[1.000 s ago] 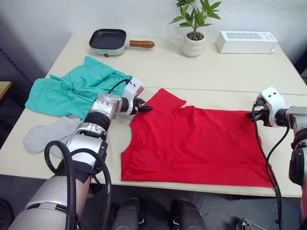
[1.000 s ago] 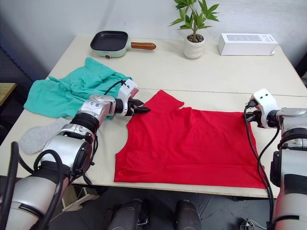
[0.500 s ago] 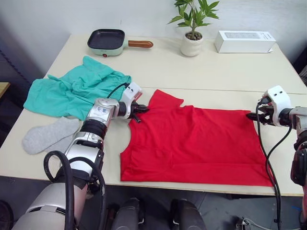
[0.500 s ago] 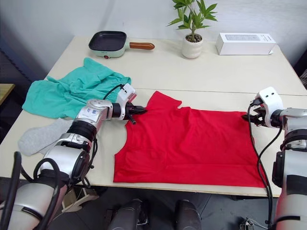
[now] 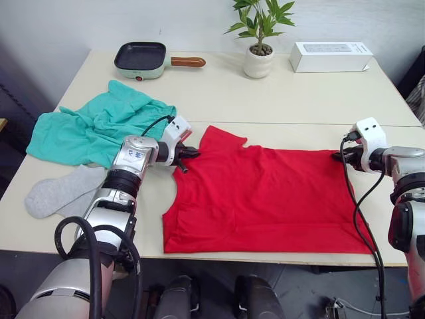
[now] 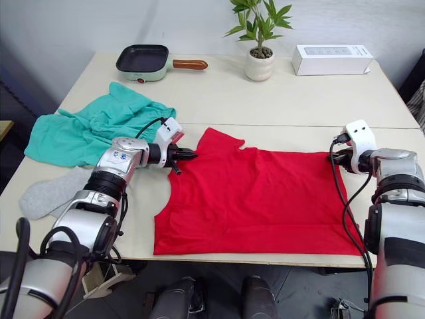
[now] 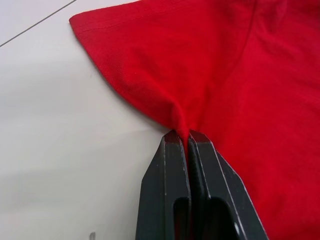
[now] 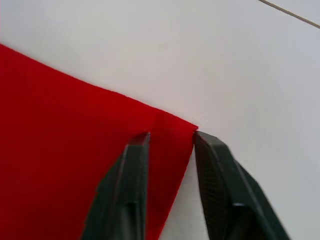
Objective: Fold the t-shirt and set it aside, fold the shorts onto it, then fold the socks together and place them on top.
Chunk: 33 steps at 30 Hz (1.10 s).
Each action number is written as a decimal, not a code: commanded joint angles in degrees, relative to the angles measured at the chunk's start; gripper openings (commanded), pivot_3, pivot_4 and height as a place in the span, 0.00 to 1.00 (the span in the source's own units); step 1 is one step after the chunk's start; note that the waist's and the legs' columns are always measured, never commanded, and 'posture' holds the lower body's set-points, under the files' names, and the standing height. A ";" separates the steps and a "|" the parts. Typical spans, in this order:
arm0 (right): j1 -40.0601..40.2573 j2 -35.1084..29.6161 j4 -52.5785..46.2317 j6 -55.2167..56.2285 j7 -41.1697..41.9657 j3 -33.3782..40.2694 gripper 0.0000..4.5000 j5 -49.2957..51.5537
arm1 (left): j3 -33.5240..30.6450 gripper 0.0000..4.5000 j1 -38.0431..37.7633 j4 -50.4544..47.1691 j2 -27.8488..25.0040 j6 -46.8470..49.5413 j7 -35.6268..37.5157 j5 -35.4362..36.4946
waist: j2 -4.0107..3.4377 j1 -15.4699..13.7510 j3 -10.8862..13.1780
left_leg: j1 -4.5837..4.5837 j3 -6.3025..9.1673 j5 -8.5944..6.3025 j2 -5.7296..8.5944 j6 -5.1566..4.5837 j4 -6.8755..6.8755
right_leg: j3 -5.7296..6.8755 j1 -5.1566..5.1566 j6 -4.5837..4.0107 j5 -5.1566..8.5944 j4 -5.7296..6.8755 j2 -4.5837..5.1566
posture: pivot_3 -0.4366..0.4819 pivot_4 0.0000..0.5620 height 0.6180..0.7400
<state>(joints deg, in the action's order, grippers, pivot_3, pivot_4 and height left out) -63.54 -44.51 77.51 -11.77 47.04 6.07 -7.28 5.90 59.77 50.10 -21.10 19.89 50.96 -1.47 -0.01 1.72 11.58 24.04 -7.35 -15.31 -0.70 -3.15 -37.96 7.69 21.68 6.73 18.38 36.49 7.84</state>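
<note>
1. Near the table's (image 5: 279,100) front edge, the t-shirt (image 5: 265,196) lies spread flat, hem toward the right edge, one sleeve pointing to the far side.
2. Left gripper (image 7: 188,135): fingers pressed together, pinching a small fold of red cloth beside that sleeve; fabric puckers up into the tips.
3. Right gripper (image 8: 170,137): fingers narrowly parted, straddling the far hem corner of the t-shirt; the corner lies between them, one finger over red cloth, the other over bare table.
4. Shorts (image 5: 93,126): crumpled heap toward the table's left edge, just beyond the left arm, apart from the t-shirt.
5. Socks (image 5: 56,193): lying flat at the left edge, nearer the front than the shorts, touching their lower border.
6. Far edge: small frying pan (image 5: 141,58), potted plant (image 5: 257,40), white box (image 5: 329,56).
</note>
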 commanded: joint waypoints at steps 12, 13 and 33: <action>1.59 -2.78 -1.02 8.99 3.53 2.46 0.01 1.89 | -1.30 0.00 -1.44 -3.48 -0.57 -3.85 -0.30 1.82 | 0.00 0.01 0.00 | 0.00 -0.01 0.00 0.00 0.00 0.00 | -0.01 0.00 0.00 0.00 0.00 0.00 | 0.48 0.27 1.00; 1.92 -3.08 -1.11 9.53 4.26 2.99 0.01 2.52 | -1.50 0.00 -1.69 -3.89 -0.57 -4.80 -0.37 2.03 | 0.00 -0.01 0.00 | 0.00 -0.01 0.00 0.00 0.00 0.00 | -0.01 0.01 0.00 0.00 0.00 0.00 | 0.48 0.27 1.00; 13.17 -9.36 -7.38 13.70 20.48 10.31 0.01 13.86 | -2.36 0.00 -15.59 -35.51 -7.48 2.70 2.37 6.27 | 0.00 -0.10 0.00 | 0.01 0.02 -0.01 0.00 -0.01 -0.02 | -0.09 0.01 0.00 0.00 0.01 0.02 | 0.48 0.27 1.00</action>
<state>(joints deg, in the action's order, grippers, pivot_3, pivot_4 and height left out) -51.24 -51.76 72.25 2.21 65.84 14.68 4.60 3.95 44.89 19.68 -27.34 21.24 52.96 3.77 -0.02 1.62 11.58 24.05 -7.31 -15.31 -0.70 -3.16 -37.98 7.57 21.68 6.73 18.38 36.49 7.86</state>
